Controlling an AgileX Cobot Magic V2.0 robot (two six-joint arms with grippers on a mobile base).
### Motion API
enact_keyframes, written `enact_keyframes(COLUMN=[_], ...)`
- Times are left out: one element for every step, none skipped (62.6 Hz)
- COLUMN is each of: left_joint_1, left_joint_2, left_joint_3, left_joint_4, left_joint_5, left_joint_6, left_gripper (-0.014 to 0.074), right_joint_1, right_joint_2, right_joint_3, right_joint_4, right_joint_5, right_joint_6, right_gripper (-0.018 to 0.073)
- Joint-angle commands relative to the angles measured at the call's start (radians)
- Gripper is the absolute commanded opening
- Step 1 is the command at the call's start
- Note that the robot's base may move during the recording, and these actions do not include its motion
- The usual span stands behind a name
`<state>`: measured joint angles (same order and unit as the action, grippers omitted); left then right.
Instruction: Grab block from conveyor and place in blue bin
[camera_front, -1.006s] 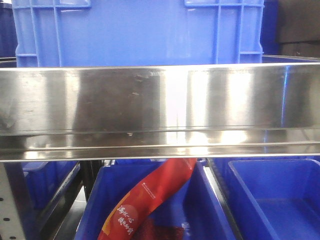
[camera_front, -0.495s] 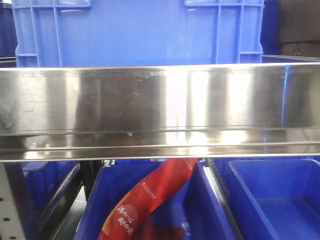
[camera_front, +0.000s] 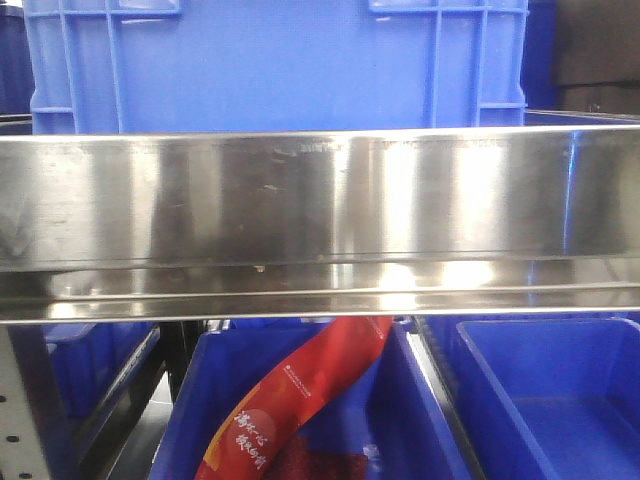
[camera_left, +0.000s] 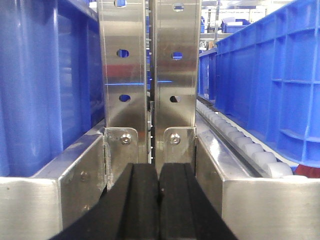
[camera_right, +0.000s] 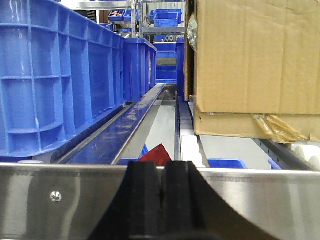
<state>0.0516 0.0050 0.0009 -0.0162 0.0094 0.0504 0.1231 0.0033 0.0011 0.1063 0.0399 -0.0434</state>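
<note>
No block and no conveyor show in any view. In the front view a blue bin stands on a steel shelf rail, with two open blue bins below it. My left gripper is shut, its black pads pressed together with nothing between them, and it faces two steel uprights. In the right wrist view my right gripper is also shut and empty, just in front of a steel crossbar.
A red printed packet sticks up out of the lower left bin. Blue crates flank the left gripper, beside white rollers. A cardboard box sits on rollers right of the right gripper, and blue crates are on its left.
Only the reflections on the steel shelf rail have shifted a little. The bins and the packet have not moved.
</note>
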Motion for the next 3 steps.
enact_keyframes(left_joint_1=[-0.004,-0.004,-0.004], left_joint_2=[-0.005,-0.005,-0.005], left_joint_3=[-0.001,-0.001,-0.001], left_joint_4=[-0.005,-0.005,-0.005], left_joint_5=[-0.026,-0.026,-0.026], left_joint_6=[-0.002,-0.002,-0.002], left_gripper=[-0.0111,-0.0111,-0.0111], right_joint_1=[-0.005,-0.005,-0.005], right_joint_2=[-0.003,-0.003,-0.003], right_joint_3=[-0.001,-0.001,-0.001], right_joint_4=[0.002,0.002,0.002], right_joint_5=[-0.024,-0.024,-0.024], right_joint_6=[-0.001,-0.001,-0.001], right_gripper=[-0.0162,-0.0162,-0.0162])
